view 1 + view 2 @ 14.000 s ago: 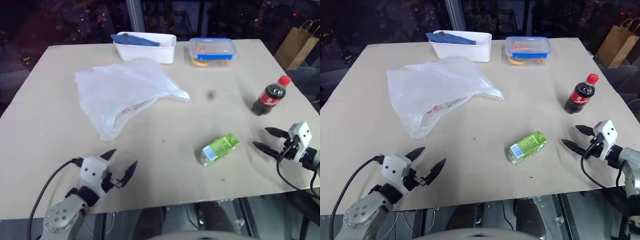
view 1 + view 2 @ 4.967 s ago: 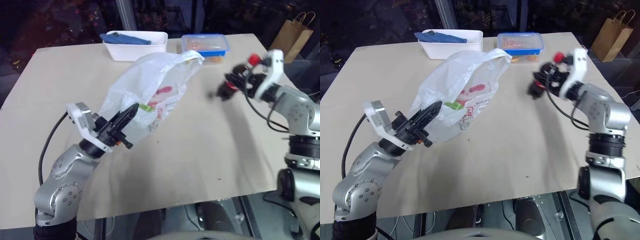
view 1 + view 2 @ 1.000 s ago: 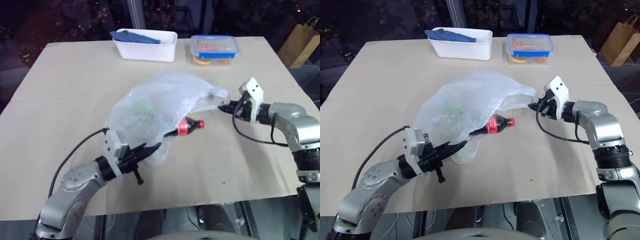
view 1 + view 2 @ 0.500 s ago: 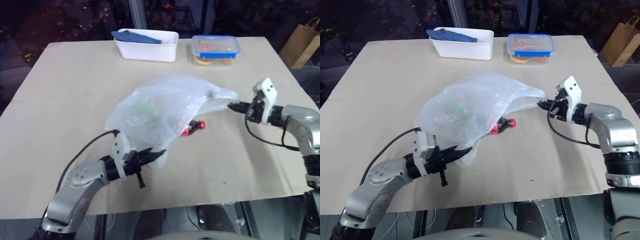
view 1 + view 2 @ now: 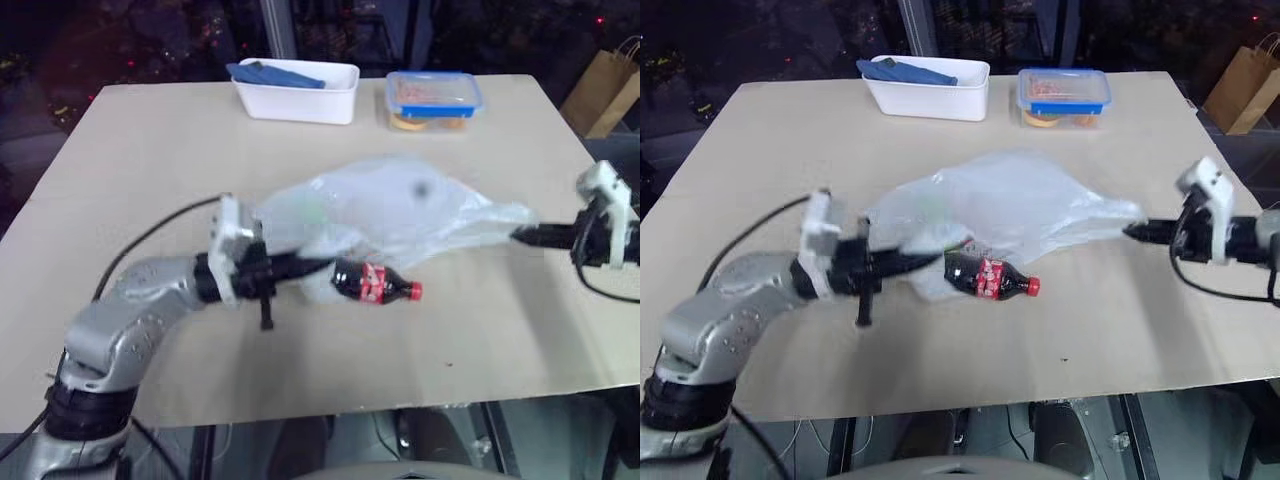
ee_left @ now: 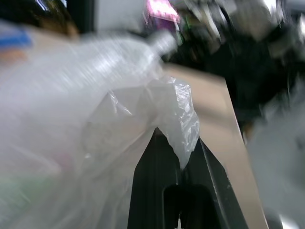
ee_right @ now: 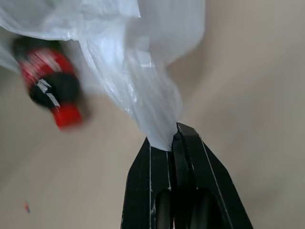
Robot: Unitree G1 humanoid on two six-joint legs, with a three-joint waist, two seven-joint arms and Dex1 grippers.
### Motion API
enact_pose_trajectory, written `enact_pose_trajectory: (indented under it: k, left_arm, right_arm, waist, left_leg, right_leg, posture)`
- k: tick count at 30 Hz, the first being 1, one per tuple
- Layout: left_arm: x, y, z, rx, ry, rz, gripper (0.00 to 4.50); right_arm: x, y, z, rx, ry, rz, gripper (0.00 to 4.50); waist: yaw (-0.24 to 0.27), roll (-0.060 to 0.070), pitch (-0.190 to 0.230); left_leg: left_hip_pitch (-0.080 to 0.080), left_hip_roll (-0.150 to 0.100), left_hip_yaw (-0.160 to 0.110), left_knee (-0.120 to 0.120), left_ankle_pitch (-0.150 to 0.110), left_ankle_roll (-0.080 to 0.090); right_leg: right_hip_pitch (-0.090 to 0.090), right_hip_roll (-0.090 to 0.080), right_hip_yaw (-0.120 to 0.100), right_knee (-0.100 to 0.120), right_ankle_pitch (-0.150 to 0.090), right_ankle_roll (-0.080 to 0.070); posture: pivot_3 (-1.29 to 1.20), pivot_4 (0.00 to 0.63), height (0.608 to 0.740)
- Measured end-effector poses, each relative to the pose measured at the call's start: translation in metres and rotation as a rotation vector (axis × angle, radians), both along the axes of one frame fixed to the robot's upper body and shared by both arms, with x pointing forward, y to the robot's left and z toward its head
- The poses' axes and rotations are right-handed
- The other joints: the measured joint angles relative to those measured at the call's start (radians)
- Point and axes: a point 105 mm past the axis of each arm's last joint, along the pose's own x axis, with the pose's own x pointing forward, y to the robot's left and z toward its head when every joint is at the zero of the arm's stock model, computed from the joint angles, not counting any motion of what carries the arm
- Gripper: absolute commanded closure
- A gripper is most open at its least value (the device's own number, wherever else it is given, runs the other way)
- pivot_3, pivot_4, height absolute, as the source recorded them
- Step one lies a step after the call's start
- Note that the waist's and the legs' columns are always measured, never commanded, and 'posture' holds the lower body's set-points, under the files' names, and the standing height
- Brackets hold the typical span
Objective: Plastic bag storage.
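Translucent white crinkly plastic bag point(image 5: 400, 215) stretches lengthwise between my clamped claws, left gripper point(image 5: 318, 265) and right gripper point(image 5: 522, 236) (cola bottle point(image 5: 375, 283) poking out beneath).

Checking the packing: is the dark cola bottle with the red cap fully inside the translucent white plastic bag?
No, the cola bottle lies mostly outside the plastic bag, its red cap on the bare table.
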Motion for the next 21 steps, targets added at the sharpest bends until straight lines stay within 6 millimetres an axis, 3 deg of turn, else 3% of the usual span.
enact_pose_trajectory:
  k: [2, 8, 15, 21]
  left_arm:
    - [0.008, 0.004, 0.006, -0.026, 0.0, 0.045, 4.5]
    - [0.009, 0.011, -0.006, -0.003, 0.041, 0.087, 4.5]
    - [0.029, 0.03, 0.054, -0.26, -0.028, 0.19, 4.5]
    - [0.038, 0.038, 0.08, -0.351, -0.045, 0.229, 4.5]
  right_arm:
    - [0.003, -0.002, -0.002, -0.004, -0.002, -0.027, 4.44]
    - [0.006, -0.002, -0.018, -0.026, 0.03, -0.058, 4.44]
    - [0.014, -0.004, 0.012, 0.116, -0.045, -0.083, 4.44]
    - [0.022, -0.009, 0.05, 0.272, -0.145, -0.102, 4.44]
  waist:
    - [0.0, 0.0, 0.0]
    - [0.002, 0.0, 0.0]
    - [0.001, 0.0, 0.0]
    - [0.003, 0.0, 0.0]
  left_leg:
    - [-0.001, 0.0, 0.0, 0.0, 0.0, 0.0]
    - [-0.002, 0.0, 0.0, 0.0, 0.0, 0.0]
    - [-0.002, 0.0, 0.0, 0.005, 0.0, 0.0]
    - [-0.004, -0.001, -0.001, 0.006, 0.0, 0.0]
  right_leg:
    - [0.0, 0.0, 0.0, 0.0, 0.0, 0.0]
    - [-0.001, 0.0, 0.0, -0.001, 0.0, 0.0]
    - [-0.001, 0.0, 0.0, 0.002, 0.0, 0.0]
    - [-0.001, 0.0, -0.001, 0.001, 0.0, 0.0]
  posture:
    - [0.0, 0.15, 0.74]
    - [0.0, 0.15, 0.74]
    - [0.0, 0.15, 0.74]
    - [0.0, 0.15, 0.74]
